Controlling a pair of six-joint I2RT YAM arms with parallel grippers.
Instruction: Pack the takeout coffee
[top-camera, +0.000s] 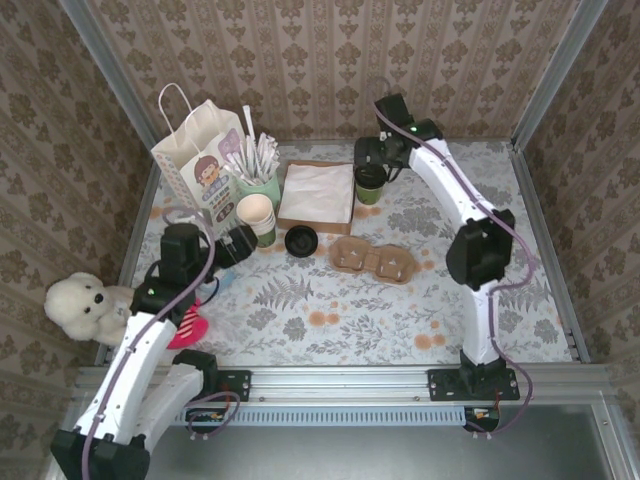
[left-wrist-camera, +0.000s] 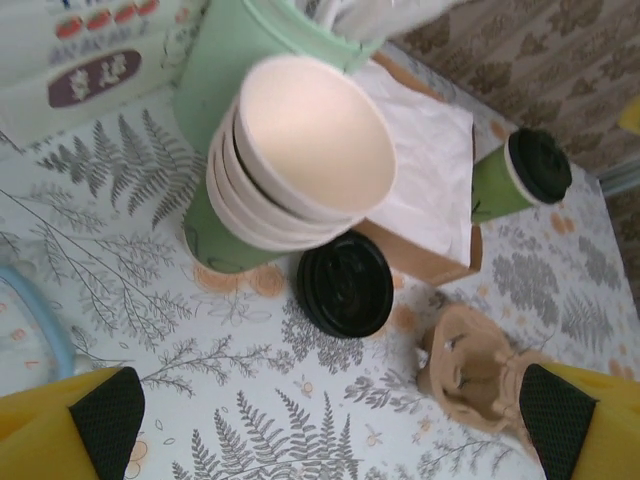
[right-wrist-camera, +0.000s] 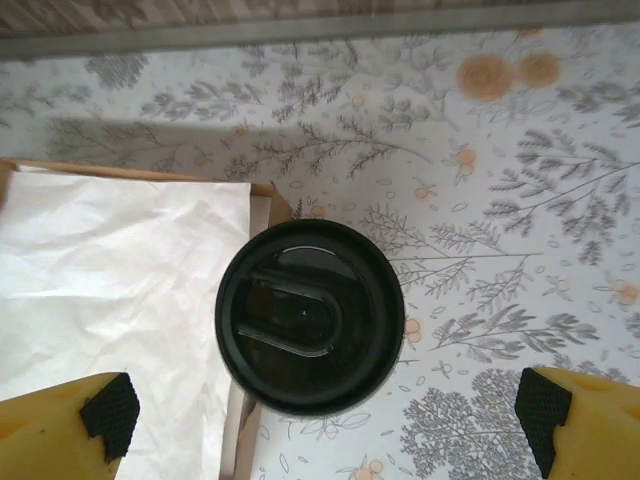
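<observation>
above the takeout coffee (right-wrist-camera: 310, 315), the right end effector (right-wrist-camera: 327, 412) hangs spread wide. the coffee stands at 3 o'clock of the napkin box (right-wrist-camera: 120, 300), far on the bench (top-camera: 300, 300). the left end effector (left-wrist-camera: 330, 418), also spread, sits at 9 o'clock of a loose black lid (left-wrist-camera: 345, 283), near the stacked cups (left-wrist-camera: 300, 160).

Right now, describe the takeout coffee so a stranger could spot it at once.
Start at the flat brown cardboard box of white paper napkins at the back middle of the table. Just beside its right edge stands the small dark green paper cup. It alone wears a round black plastic lid; the stacked cream-rimmed cups are open, and the other black lid lies loose.
</observation>
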